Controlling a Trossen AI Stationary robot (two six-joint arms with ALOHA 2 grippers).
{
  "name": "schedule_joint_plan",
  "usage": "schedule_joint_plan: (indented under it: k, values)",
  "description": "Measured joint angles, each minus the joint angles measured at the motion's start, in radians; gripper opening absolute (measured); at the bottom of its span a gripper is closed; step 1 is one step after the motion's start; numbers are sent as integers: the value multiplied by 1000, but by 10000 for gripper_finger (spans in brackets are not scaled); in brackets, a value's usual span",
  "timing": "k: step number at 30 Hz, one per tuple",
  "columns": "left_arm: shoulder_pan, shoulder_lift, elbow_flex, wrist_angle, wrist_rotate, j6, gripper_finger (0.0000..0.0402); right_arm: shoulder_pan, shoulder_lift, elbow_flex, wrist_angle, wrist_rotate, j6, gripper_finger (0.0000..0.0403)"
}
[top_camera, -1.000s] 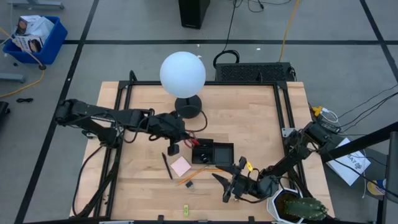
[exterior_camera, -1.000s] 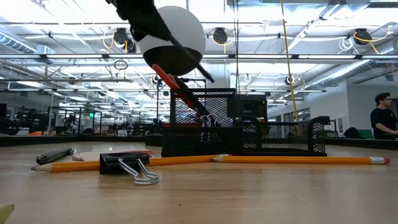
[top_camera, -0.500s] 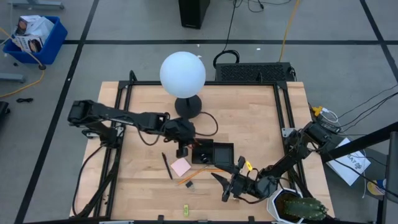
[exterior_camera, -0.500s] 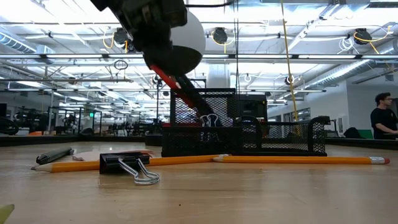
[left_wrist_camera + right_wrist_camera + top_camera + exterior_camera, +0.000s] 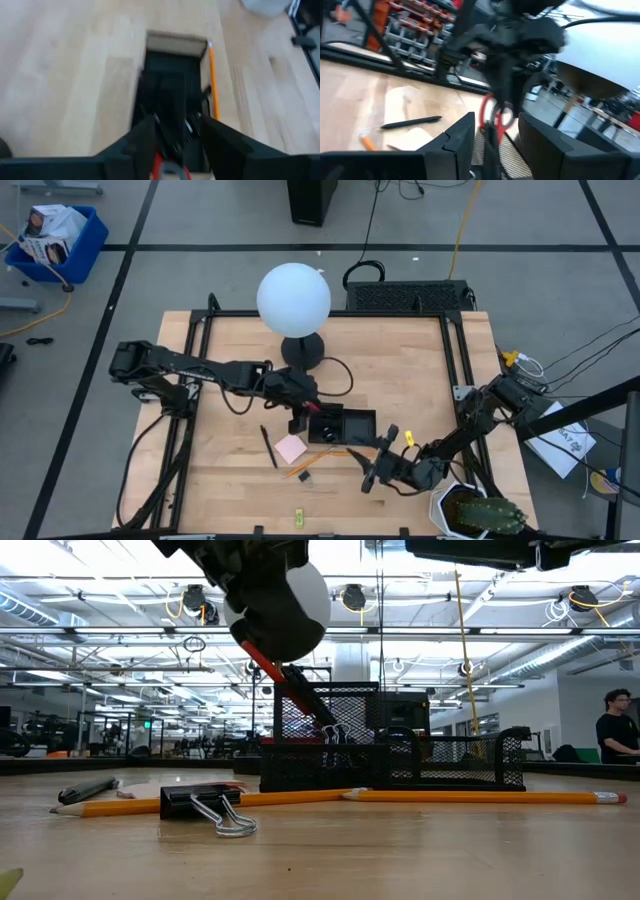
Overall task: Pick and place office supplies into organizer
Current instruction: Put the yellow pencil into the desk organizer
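Observation:
My left gripper (image 5: 301, 419) hangs over the left compartment of the low black mesh organizer (image 5: 357, 425), opening around the red-handled scissors (image 5: 290, 690). My right gripper (image 5: 371, 471) is open and raised above the table's near-right area, touching nothing. On the wood lie the pink sticky-note pad (image 5: 291, 447), a black pen (image 5: 268, 446), two orange pencils (image 5: 298, 470) (image 5: 336, 453), a small black clip (image 5: 305, 478) and a yellow-green piece (image 5: 297, 518). The low view shows a binder clip (image 5: 205, 805) lying flat in front of the pencils. My left gripper has the scissors' red handle end (image 5: 262, 664) between its two opening fingers, from above. The scissors slant down toward the table's right, dark blades (image 5: 322, 726) reaching into the organizer's left compartment. Whether the tips touch its floor cannot be told.
A white globe lamp on a round black base (image 5: 302, 350) stands just beyond the organizer. A potted cactus (image 5: 478, 514) sits at the table's near right corner. Black frame rails run along the table's left and right sides. Bare wood lies right of the organizer.
My left gripper has moved down toward the scissors, which have stayed in the organizer's left compartment. My right gripper has come down and shifted slightly toward the far edge, its arm now showing at the top of the low view.

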Motion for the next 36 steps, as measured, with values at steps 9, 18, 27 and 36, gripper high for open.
schedule_joint_plan:
  k: [9,18,27,36]
  values:
    - [-47,-38,0,49,23,-3,235,35,-104,-174,-95,-20,304,144]
    - [-140,-101,2,177,22,-3,239,-5,-198,-357,-296,-401,770,144]
    - [-210,-139,0,160,-21,33,239,13,-197,-383,-338,-552,833,144]
    - [-236,-138,0,168,-24,33,239,36,-198,-383,-519,-559,1060,144]
